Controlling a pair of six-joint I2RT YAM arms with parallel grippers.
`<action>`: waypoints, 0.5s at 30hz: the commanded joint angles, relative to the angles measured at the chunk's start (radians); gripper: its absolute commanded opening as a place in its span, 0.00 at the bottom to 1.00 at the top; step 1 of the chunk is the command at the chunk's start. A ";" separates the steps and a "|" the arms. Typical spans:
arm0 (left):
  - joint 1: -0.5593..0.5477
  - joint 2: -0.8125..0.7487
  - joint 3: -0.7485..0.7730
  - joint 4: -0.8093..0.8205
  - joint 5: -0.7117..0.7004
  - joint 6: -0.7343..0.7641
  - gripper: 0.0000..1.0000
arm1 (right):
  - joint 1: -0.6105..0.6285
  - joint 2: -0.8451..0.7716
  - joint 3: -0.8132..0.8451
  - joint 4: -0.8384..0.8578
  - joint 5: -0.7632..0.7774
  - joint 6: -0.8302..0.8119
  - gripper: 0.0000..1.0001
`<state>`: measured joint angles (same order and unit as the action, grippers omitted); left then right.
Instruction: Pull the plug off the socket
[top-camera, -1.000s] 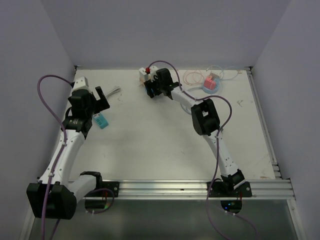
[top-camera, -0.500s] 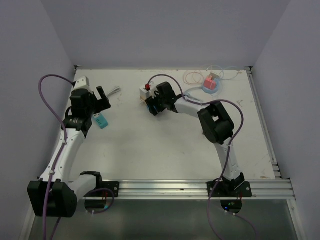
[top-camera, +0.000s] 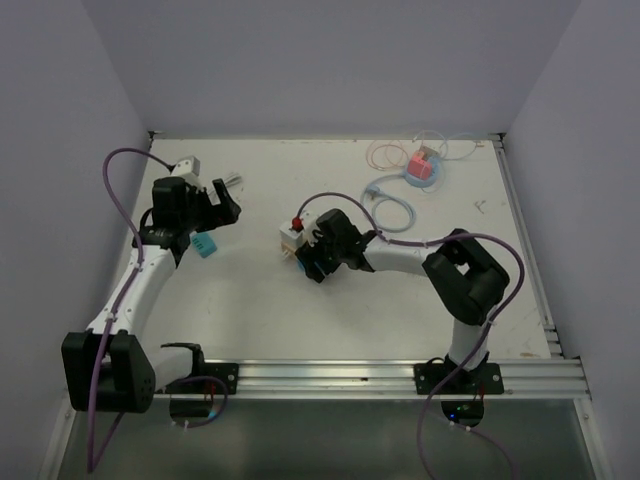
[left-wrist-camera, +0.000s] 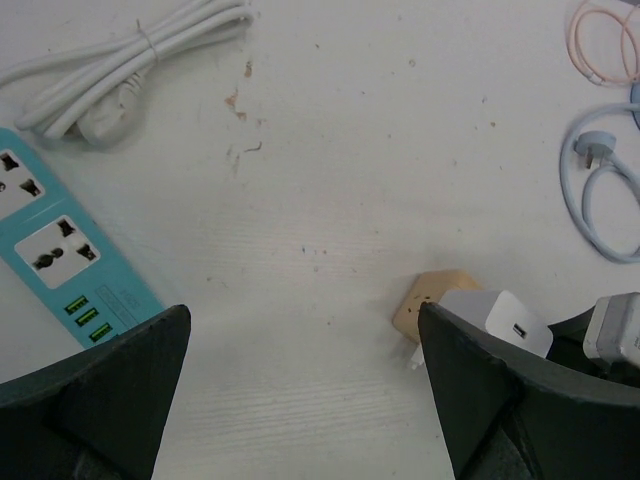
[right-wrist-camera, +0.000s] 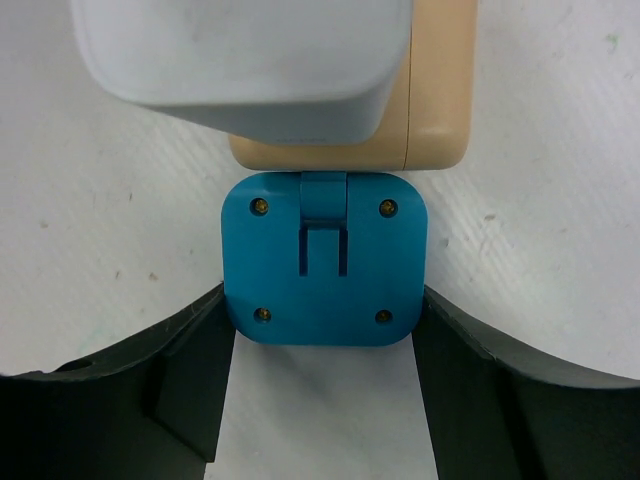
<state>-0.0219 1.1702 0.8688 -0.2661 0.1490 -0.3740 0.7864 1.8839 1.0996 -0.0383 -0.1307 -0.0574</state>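
A white plug (right-wrist-camera: 240, 50) sits in a beige socket (right-wrist-camera: 440, 100), which is fixed to a blue block (right-wrist-camera: 325, 260). My right gripper (right-wrist-camera: 322, 305) is shut on the blue block's two sides. In the top view the assembly (top-camera: 292, 237) lies mid-table with my right gripper (top-camera: 312, 258) at its right side. My left gripper (top-camera: 222, 198) is open and empty, to the left of the assembly. In the left wrist view, the socket (left-wrist-camera: 432, 298) and plug (left-wrist-camera: 505, 320) show by the right finger of the open left gripper (left-wrist-camera: 300, 320).
A teal power strip (top-camera: 205, 243) lies under the left arm and shows in the left wrist view (left-wrist-camera: 60, 250). A coiled white cord (left-wrist-camera: 130, 60) lies at the back left. A light blue cable (top-camera: 390, 205), a pink cable (top-camera: 385, 153) and a pink block (top-camera: 422, 165) lie at the back right.
My right gripper has dragged the socket assembly from the back of the table toward the middle. My left gripper has swung right toward it.
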 joint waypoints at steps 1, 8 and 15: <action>-0.009 0.011 -0.004 0.048 0.090 0.007 1.00 | 0.007 -0.078 -0.056 -0.054 -0.007 0.080 0.53; -0.176 0.066 0.022 -0.019 -0.003 0.026 1.00 | 0.010 -0.186 -0.086 -0.072 -0.049 0.119 0.94; -0.274 0.045 0.001 -0.005 -0.002 0.018 0.99 | 0.008 -0.333 -0.153 -0.060 0.023 0.146 0.99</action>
<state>-0.2649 1.2480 0.8673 -0.2882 0.1604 -0.3737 0.7937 1.6356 0.9737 -0.1062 -0.1493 0.0574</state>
